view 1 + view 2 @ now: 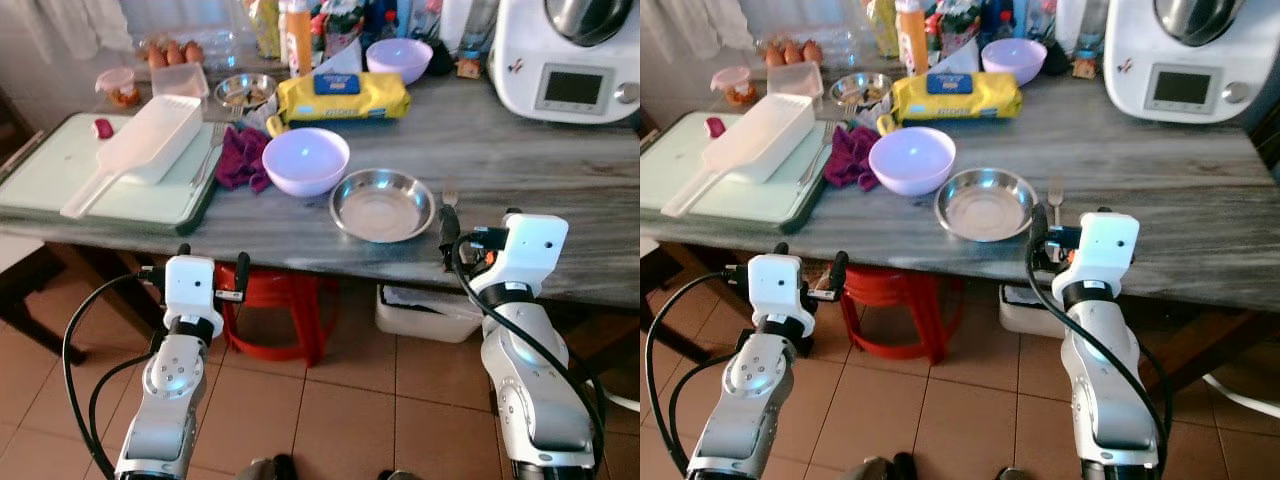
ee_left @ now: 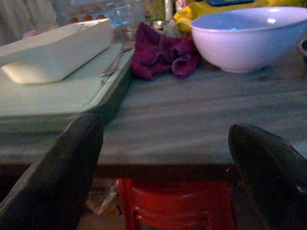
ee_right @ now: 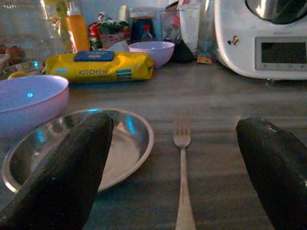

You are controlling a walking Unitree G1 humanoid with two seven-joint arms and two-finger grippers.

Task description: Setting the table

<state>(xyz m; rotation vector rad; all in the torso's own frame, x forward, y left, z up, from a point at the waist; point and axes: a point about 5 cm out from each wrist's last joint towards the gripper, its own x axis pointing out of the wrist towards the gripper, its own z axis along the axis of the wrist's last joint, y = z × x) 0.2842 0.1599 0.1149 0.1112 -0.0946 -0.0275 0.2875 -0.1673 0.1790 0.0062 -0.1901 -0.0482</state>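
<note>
While both arms hover at the near edge of the table [image 1: 520, 150], the right tool [image 3: 180, 167] is spread wide and empty, its fingers [image 3: 62, 177] touching nothing. Straight ahead between them lies a fork [image 3: 182, 177], with the steel plate [image 3: 120, 143] just beside it and a lilac bowl [image 3: 29, 103] beyond. The left tool [image 2: 168, 172] is likewise released, facing the table edge, a purple cloth [image 2: 160, 55] and a green tray [image 2: 53, 96] ahead.

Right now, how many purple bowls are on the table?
2. One purple bowl sits near the front, between the maroon cloth and the steel plate. The other is at the back, behind the yellow packet. More could be hidden among the clutter.
</note>
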